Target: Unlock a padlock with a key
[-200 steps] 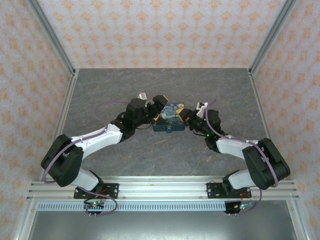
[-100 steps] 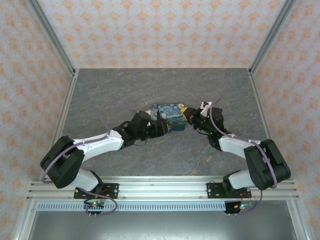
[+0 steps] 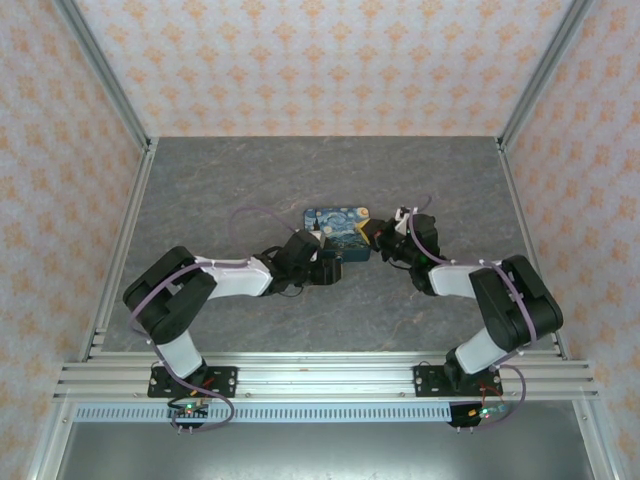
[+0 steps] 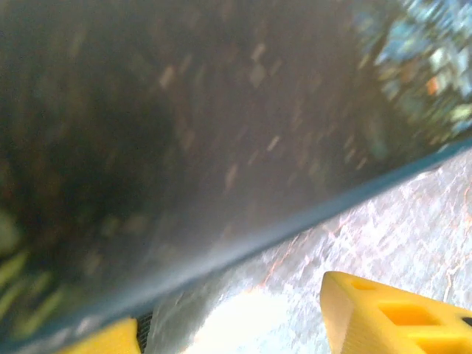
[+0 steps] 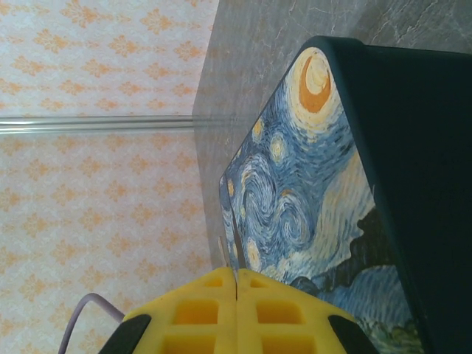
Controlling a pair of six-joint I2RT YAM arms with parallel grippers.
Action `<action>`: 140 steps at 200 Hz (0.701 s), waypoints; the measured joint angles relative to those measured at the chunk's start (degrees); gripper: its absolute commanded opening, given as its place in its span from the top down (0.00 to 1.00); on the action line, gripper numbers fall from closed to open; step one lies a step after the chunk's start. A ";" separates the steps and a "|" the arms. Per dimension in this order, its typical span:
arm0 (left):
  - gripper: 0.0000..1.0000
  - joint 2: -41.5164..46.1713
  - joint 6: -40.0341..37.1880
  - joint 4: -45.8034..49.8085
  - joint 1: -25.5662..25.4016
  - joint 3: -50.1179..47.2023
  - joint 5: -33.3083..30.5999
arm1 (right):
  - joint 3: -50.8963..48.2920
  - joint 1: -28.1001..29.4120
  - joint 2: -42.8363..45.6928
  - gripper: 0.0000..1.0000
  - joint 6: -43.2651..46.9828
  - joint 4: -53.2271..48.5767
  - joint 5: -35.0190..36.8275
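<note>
The blue box (image 3: 340, 224) with a swirled night-sky print lies mid-table. My left gripper (image 3: 328, 266) is low against its near edge. In the left wrist view the box's dark side (image 4: 206, 133) looms blurred just beyond the open left gripper (image 4: 236, 324), and nothing sits between the yellow fingers (image 4: 391, 313). My right gripper (image 3: 371, 232) is at the box's right end with its fingers (image 5: 199, 313) pressed together. A thin pale sliver, the key (image 5: 222, 248), pokes out at their tips beside the printed lid (image 5: 310, 199). The padlock is hidden.
The grey stone-patterned table (image 3: 230, 170) is framed by aluminium rails (image 3: 125, 215) and patterned walls. Both arms reach inward from the near edge and meet at the box. A purple cable (image 3: 255, 215) loops above the left forearm.
The left arm swung from the box's left end round to its near side and folded in, its jaws narrowing. The box stayed at about the same place. The right gripper stayed shut at its right end.
</note>
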State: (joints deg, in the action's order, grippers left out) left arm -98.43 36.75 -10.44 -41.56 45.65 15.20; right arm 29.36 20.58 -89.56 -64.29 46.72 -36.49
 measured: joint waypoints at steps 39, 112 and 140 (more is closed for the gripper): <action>0.42 -2.43 -2.84 -3.06 -0.09 1.14 -2.36 | 0.68 0.00 -3.52 1.00 -0.55 1.75 0.07; 0.50 -7.41 -4.31 -8.46 -0.09 3.67 -3.72 | 2.89 0.00 -6.62 1.00 -0.66 2.89 0.07; 0.52 -9.27 -5.16 -9.70 -0.09 5.35 -3.69 | 3.30 0.00 -7.17 1.00 -0.66 3.23 0.11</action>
State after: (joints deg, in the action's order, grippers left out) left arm -107.70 31.59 -20.14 -41.65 51.00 11.51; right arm 32.67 20.58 -96.73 -64.95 49.95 -36.38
